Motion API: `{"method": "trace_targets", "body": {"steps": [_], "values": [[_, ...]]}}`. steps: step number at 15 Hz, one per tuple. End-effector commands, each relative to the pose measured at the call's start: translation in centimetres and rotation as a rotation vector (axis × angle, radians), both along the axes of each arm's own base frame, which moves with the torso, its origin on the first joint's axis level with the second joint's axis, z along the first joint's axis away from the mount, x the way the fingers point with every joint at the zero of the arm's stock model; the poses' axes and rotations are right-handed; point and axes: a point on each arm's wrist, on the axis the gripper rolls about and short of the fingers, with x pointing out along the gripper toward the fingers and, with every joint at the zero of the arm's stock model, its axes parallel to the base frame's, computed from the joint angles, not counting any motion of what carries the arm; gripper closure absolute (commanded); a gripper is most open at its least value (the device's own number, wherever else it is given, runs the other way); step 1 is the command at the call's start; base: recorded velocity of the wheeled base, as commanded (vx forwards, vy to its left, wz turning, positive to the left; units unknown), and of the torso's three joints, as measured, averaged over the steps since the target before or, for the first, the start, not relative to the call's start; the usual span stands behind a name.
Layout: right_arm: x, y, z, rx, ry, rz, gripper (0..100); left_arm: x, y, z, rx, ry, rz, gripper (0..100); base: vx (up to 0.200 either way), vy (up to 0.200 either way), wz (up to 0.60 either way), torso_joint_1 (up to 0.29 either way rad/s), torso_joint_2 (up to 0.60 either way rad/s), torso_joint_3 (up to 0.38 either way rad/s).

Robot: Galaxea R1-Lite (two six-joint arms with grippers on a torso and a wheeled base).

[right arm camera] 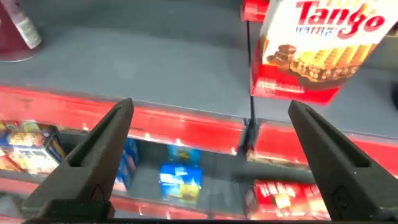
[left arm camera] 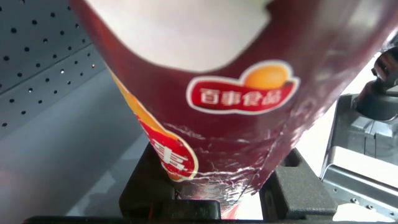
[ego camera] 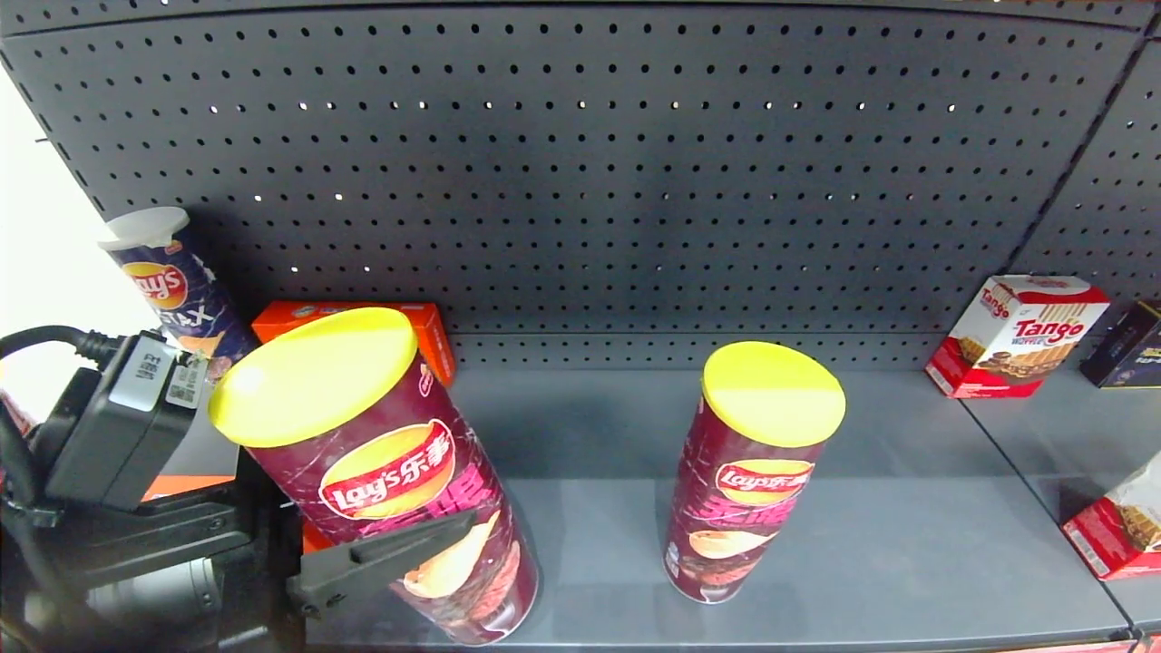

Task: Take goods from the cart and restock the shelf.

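Note:
My left gripper (ego camera: 399,558) is shut on a maroon chip can (ego camera: 381,462) with a yellow lid. The can is tilted, lid towards the left, and its base is low over the front edge of the grey shelf (ego camera: 907,544). The left wrist view shows the same can (left arm camera: 236,93) wedged between the left gripper (left arm camera: 217,190) fingers. A second, matching can (ego camera: 748,472) stands upright mid-shelf, a short way to the right of the held one. My right gripper (right arm camera: 210,109) hangs open with nothing in it before the shelf's red front rail (right arm camera: 186,127).
A blue chip can (ego camera: 177,281) leans at the far left, beside an orange box (ego camera: 426,331) against the pegboard. A wafer box (ego camera: 1016,336) (right arm camera: 311,50) and more boxes (ego camera: 1120,531) sit at the right. Bare shelf lies between the upright can and the wafer box.

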Motion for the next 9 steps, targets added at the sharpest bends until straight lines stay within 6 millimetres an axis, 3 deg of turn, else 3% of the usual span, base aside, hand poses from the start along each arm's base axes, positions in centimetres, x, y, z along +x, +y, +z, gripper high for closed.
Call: {"method": "trace_targets", "body": {"steps": [1, 3, 5, 9], "values": [[-0.07, -0.01, -0.38, 0.014, -0.011, 0.006, 0, -0.02, 0.01, -0.13, 0.002, 0.004, 0.000, 100, 0.000, 0.000, 0.00, 0.000, 0.00, 0.000], [-0.08, 0.03, -0.38, 0.029, -0.008, 0.024, 0, -0.02, 0.01, -0.13, 0.002, 0.004, 0.000, 100, 0.000, 0.000, 0.00, 0.000, 0.00, 0.000], [0.04, 0.55, -0.92, 0.040, -0.001, 0.231, 0, -0.02, -0.02, -0.04, 0.000, 0.002, -0.010, 100, 0.000, 0.000, 0.00, 0.000, 0.00, 0.000], [0.16, 0.46, -1.24, 0.088, 0.029, 0.161, 0, -0.07, 0.00, -0.01, -0.002, 0.002, -0.026, 100, 0.000, 0.000, 0.00, 0.000, 0.00, 0.000]]}}
